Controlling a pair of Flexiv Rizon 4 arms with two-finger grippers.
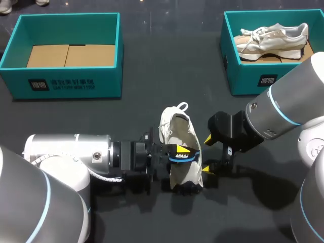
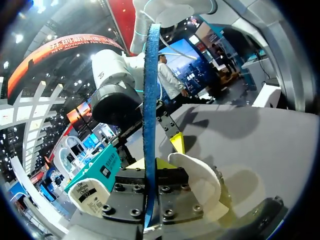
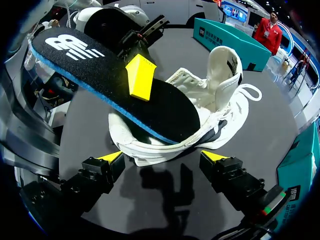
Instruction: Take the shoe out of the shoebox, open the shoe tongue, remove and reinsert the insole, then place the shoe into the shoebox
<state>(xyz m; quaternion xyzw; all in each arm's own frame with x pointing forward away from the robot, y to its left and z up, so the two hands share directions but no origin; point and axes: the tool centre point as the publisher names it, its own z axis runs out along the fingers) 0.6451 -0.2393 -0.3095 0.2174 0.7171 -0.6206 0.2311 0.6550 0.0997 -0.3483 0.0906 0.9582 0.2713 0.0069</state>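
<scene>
A white shoe [image 1: 178, 132] lies on the dark table between my two grippers, laces toward the far side. My left gripper [image 1: 178, 153] is shut on the black, blue-edged insole [image 1: 185, 151], holding it over the shoe's opening. In the left wrist view the insole [image 2: 150, 100] stands edge-on between the gripper's [image 2: 150, 165] yellow tips, with the shoe's heel [image 2: 200, 175] beside it. From the right wrist the insole [image 3: 100, 75] slants up out of the shoe [image 3: 220, 100], its front end still inside. My right gripper [image 1: 206, 154] [image 3: 162, 157] stands open just right of the shoe, nothing between its fingers.
A teal shoebox [image 1: 66, 83] with a cardboard floor stands at the back left. A second teal box [image 1: 253, 78] at the back right holds another pale shoe [image 1: 273, 35]. Bare dark table lies between the boxes and the grippers.
</scene>
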